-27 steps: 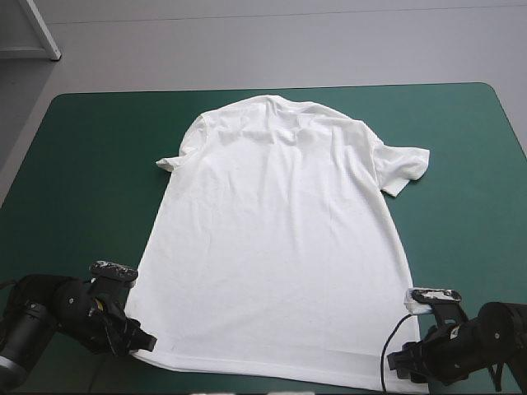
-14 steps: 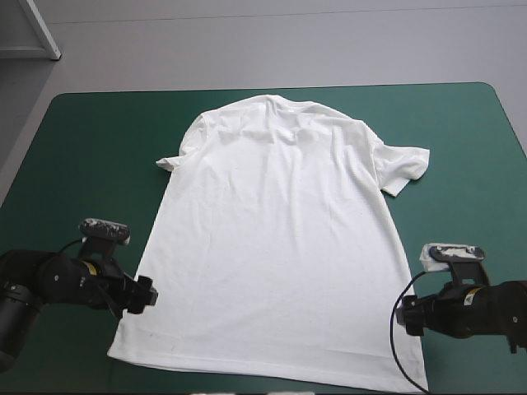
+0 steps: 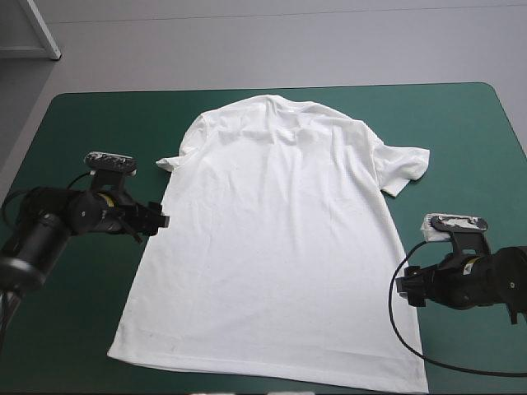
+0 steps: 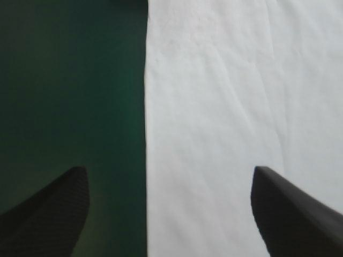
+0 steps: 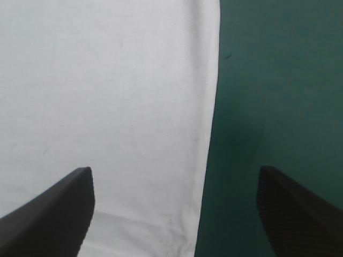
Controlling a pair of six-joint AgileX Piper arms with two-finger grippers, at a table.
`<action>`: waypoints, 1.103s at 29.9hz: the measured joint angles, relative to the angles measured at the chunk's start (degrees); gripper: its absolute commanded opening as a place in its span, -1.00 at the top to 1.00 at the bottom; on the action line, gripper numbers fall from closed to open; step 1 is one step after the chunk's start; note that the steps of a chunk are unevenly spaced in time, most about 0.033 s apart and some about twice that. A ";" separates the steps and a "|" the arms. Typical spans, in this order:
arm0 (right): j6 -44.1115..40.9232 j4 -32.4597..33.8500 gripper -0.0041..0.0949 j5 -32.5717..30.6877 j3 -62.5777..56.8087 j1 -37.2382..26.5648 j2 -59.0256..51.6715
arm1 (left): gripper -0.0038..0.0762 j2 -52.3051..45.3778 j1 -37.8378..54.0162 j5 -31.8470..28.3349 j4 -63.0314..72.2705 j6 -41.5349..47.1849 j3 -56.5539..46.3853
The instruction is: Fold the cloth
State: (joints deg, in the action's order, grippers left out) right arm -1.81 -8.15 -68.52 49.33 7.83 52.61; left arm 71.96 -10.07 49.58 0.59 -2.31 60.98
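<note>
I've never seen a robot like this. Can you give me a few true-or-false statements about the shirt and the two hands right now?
1. The T-shirt lies spread flat on the teal-green table. True.
2. The left hand is clamped on a sleeve. False: it is open at the shirt's side edge, holding nothing.
3. The right hand is open, at the shirt's other side edge. True.
4. The T-shirt is already folded in half. False: no fold has been made yet.
</note>
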 measured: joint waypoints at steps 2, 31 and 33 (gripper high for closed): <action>0.60 -0.08 -0.49 0.20 0.00 0.00 0.12 | -0.60 5.40 0.00 -2.51 0.43 0.30 2.10; 3.61 -0.53 -0.46 14.71 1.38 0.00 15.52 | 0.92 36.37 0.00 -16.67 2.42 0.65 15.66; 3.85 -0.53 -0.44 17.46 2.71 0.00 19.10 | 0.92 36.49 -0.02 -16.32 2.68 0.59 15.93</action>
State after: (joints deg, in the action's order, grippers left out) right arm 2.05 -8.68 -51.06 52.05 7.83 71.71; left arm 108.45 -10.09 33.26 3.27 -1.73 76.91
